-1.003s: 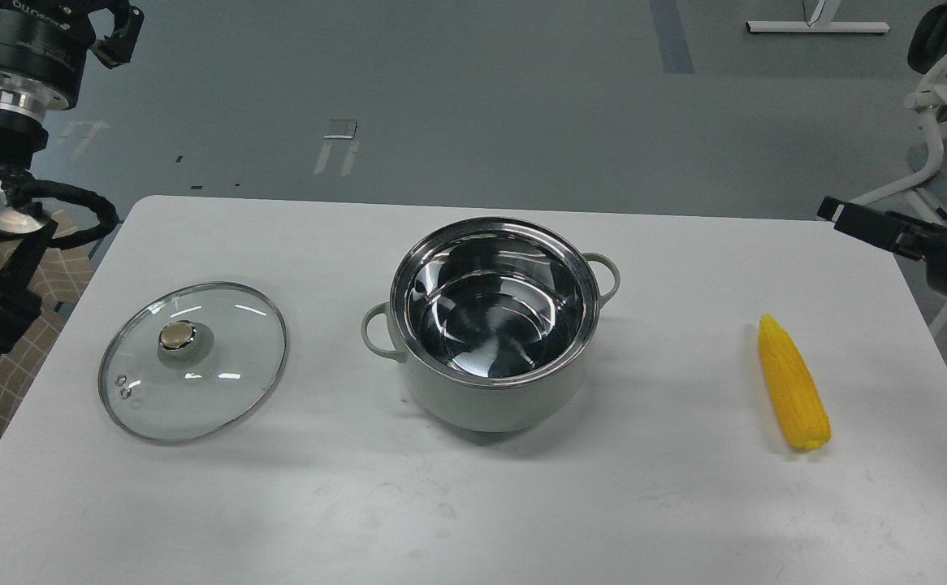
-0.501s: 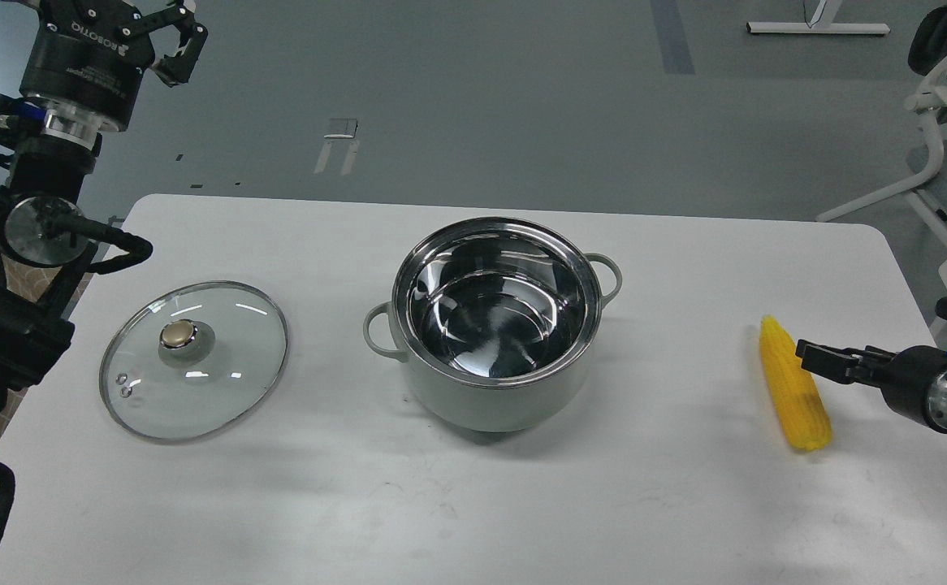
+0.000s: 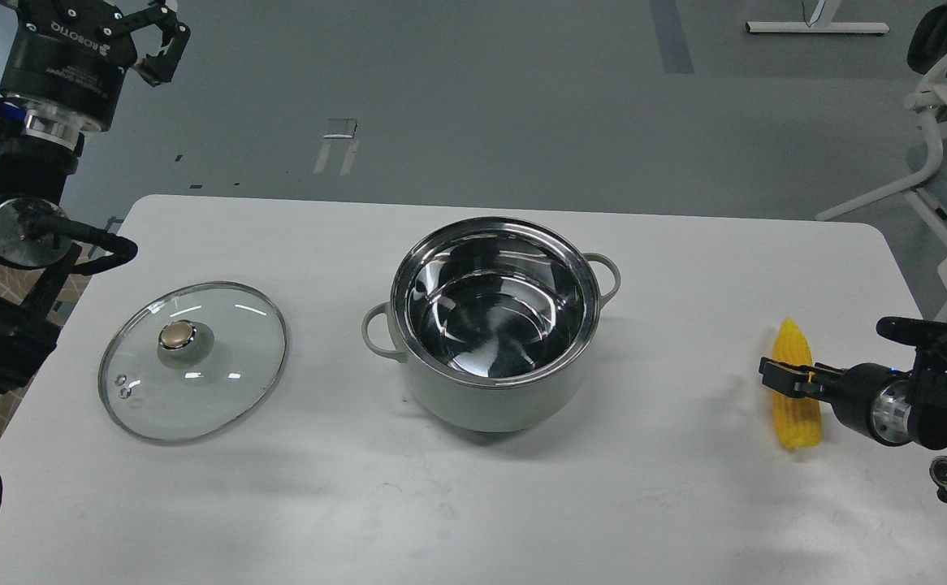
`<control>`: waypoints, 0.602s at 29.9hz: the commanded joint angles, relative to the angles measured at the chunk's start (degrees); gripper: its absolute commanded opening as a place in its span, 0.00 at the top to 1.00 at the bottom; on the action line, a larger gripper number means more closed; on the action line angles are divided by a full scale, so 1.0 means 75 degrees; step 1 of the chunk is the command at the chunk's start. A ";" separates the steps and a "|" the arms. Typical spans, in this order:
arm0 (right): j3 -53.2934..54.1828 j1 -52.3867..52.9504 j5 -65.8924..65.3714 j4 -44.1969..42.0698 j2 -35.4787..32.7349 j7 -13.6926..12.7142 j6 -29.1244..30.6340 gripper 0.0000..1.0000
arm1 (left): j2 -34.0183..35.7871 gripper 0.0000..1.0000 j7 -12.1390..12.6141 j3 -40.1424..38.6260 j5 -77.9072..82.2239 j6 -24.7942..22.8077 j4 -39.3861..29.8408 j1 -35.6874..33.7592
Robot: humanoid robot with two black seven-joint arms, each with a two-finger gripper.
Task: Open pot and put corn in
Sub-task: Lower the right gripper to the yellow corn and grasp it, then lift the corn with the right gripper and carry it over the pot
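Corn (image 3: 795,398), yellow, tapered, kernel-rowed

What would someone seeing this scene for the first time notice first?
Probably the open pot at the middle of the white table, its shiny steel inside bare. Next, the bright yellow corn near the table's right edge, with the right end effector reaching across its middle. The glass lid lies flat on the table left of the pot, and the left end effector hangs high at the upper left, away from everything.
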 commanded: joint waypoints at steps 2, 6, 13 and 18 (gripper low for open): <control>0.0005 -0.0045 0.0009 0.0035 0.0057 -0.0011 -0.0004 0.38 | -0.0030 0.02 -0.0006 0.0000 0.0000 0.0037 0.0013 0.0009; 0.0005 0.0025 -0.0002 0.0059 0.0022 -0.0022 -0.0004 0.81 | 0.0005 0.02 -0.0006 0.0000 0.0000 0.0037 0.0013 0.0009; 0.0121 0.0271 0.0079 0.0292 -0.0001 -0.0011 -0.0073 1.00 | 0.0017 0.02 -0.0006 -0.0011 -0.0012 0.0095 0.0013 0.0020; 0.0660 0.0717 0.0162 0.0878 -0.0048 0.0036 -0.0062 1.00 | 0.0017 0.02 0.0006 -0.0058 -0.0012 0.0107 0.0001 0.0020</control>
